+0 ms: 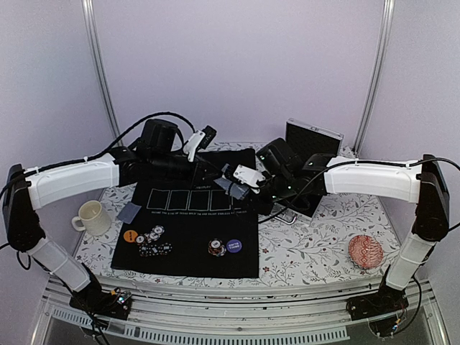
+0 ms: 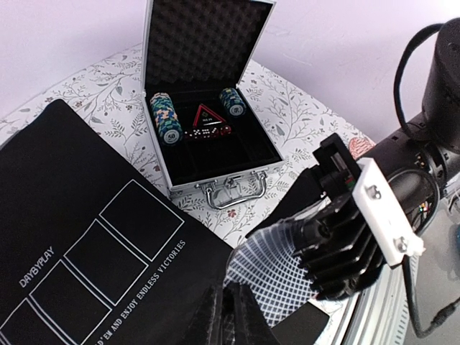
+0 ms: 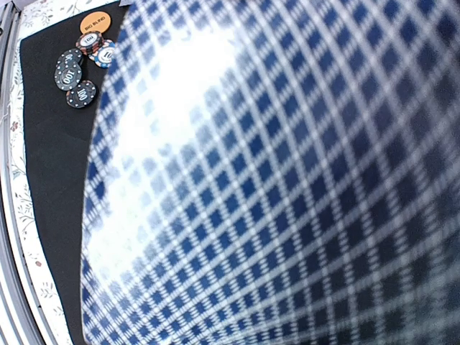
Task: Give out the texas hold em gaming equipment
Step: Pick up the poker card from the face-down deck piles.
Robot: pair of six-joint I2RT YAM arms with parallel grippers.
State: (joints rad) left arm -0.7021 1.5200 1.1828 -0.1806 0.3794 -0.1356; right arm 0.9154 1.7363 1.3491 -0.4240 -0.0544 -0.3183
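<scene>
A playing card [image 2: 264,279] is grasped by the right claw [image 2: 310,248] above the black mat [image 2: 65,215]; whether the nearly clenched left claw [image 2: 228,316] pinches it cannot be told. Released early, it could be dropped.

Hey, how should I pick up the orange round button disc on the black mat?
Come straight down on the orange round button disc, pinching its near and far edges: it lies flat, with poker chips crowding its right side.

left arm [image 1: 72,180] and right arm [image 1: 370,180] are stretching inward | left pincer [image 2: 228,291] is pinching nearly closed | right pincer [image 1: 236,181] is clamping partway, nearing the left one
</scene>
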